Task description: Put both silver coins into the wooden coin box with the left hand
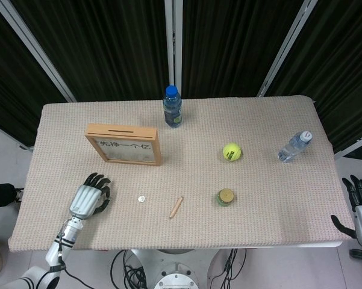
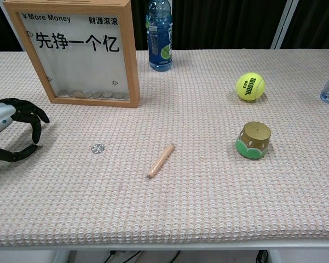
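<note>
Silver coin (image 2: 97, 147): flat on tabletop (image 2: 208, 192), near and to the right of left hand (image 2: 13, 129), apart from its fingers (image 2: 33, 112), which are curved, holding another coin. Wooden coin box (image 2: 79, 52): upright, behind both.

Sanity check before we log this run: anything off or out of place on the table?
Only one coin lies loose on the table, though the task names two. The clear bottle at the right stands upright, like the blue one. The left hand holds the other coin. Nothing looks spilled or broken.
</note>
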Motion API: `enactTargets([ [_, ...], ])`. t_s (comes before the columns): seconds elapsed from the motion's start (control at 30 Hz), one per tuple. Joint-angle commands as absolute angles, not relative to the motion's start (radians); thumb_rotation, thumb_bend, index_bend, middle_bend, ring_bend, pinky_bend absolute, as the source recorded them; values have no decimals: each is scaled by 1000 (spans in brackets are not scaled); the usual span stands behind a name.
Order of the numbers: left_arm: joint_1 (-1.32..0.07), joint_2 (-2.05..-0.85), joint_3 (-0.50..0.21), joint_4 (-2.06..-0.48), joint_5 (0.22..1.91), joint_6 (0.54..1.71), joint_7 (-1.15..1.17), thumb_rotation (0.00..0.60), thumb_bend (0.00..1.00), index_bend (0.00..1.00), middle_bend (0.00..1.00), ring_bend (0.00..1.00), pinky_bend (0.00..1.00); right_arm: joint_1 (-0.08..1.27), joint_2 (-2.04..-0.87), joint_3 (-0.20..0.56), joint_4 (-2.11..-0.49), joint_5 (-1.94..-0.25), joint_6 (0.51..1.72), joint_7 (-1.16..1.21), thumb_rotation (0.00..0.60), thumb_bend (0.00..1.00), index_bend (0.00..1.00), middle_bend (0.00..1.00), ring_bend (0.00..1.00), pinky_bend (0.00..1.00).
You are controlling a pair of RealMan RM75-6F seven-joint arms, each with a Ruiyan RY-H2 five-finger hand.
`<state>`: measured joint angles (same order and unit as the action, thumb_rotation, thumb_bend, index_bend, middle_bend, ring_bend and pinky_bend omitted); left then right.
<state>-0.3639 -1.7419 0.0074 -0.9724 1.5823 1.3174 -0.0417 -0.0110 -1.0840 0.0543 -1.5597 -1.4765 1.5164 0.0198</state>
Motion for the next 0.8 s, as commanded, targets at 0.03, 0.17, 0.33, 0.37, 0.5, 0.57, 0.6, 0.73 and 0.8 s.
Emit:
enactTargets([
  [0.03, -365, -1741, 7, -973, 1579, 1312, -44, 600, 371, 560, 267, 158, 150, -11, -1084, 54, -1560, -1475, 1516, 20, 600, 176, 0, 0, 0, 0],
  [0.17, -366, -1741, 8, -974, 1575, 1305, -47, 600, 373, 568, 267, 158, 150, -12, -1083, 54, -1559, -1474, 1516, 21, 600, 176, 0, 0, 0, 0],
  [0.33, -367, -1741, 4, -981, 1574, 1311, -52, 600, 390, 586, 271, 158, 151, -12, -1082, 56, -1559, -1474, 1517, 25, 600, 176, 0, 0, 0, 0],
  [0.37, -367, -1740, 3, -984, 1574, 1315, -53, 600, 392, 587, 272, 158, 151, -12, -1082, 56, -1558, -1474, 1517, 26, 600, 176, 0, 0, 0, 0],
  [0.5, -365, -1732, -5, -1003, 1577, 1335, -59, 600, 403, 589, 286, 158, 151, -12, -1082, 56, -1557, -1474, 1516, 28, 600, 176, 0, 0, 0, 0],
  [0.57, -364, -1726, -7, -1016, 1577, 1343, -64, 600, 411, 592, 293, 158, 151, -11, -1082, 56, -1556, -1474, 1515, 30, 600, 176, 0, 0, 0, 0],
  [0.6, -363, -1722, -8, -1023, 1577, 1344, -66, 600, 413, 593, 294, 158, 151, -11, -1082, 56, -1556, -1474, 1515, 31, 600, 176, 0, 0, 0, 0],
  [0.73, -355, -1682, -18, -1090, 1571, 1367, -70, 600, 414, 595, 294, 158, 152, -13, -1082, 58, -1556, -1474, 1520, 35, 600, 176, 0, 0, 0, 0],
  [0.8, -347, -1653, -26, -1128, 1566, 1385, -54, 600, 413, 597, 294, 158, 154, -14, -1080, 59, -1556, -1474, 1524, 37, 600, 176, 0, 0, 0, 0],
])
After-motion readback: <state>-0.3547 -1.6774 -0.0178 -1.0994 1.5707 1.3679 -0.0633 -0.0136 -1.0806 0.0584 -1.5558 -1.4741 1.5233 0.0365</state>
